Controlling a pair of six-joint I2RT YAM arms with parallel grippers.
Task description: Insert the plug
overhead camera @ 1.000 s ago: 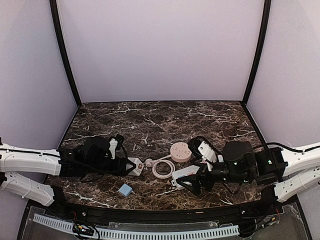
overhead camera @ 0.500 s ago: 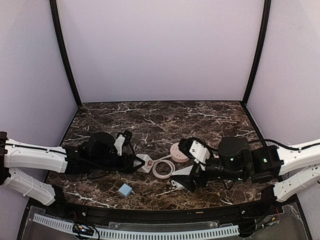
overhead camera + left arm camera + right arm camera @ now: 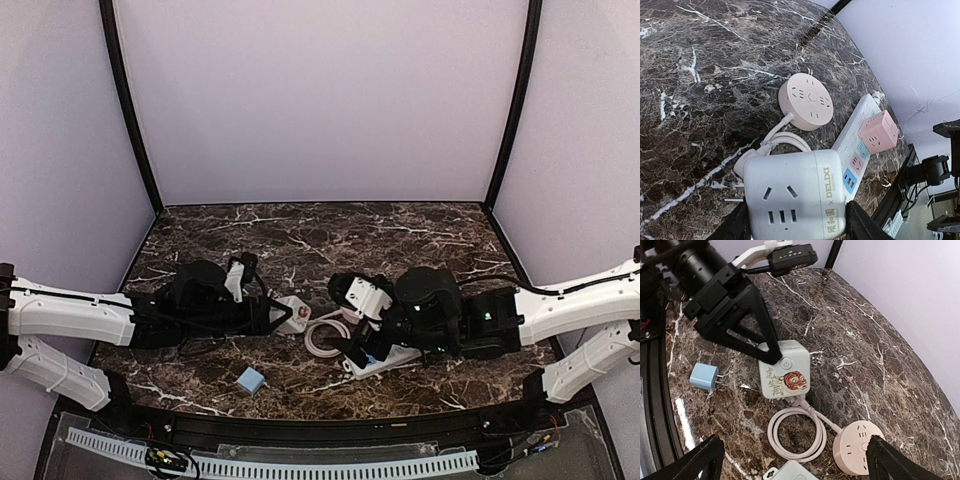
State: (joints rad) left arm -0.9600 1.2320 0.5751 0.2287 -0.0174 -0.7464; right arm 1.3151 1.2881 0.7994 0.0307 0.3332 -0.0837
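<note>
On white socket cube (image 3: 795,200) side: "DELIXI" printed

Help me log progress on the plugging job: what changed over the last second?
The left hand, shut on the white cube socket, moved right, toward the middle. The right hand, open, swept left and now hangs over the round pink socket and coiled cable. The blue adapter stayed put; neither hand took or released anything.

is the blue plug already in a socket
No, the blue plug lies loose on the marble table with its prongs bare.
</note>
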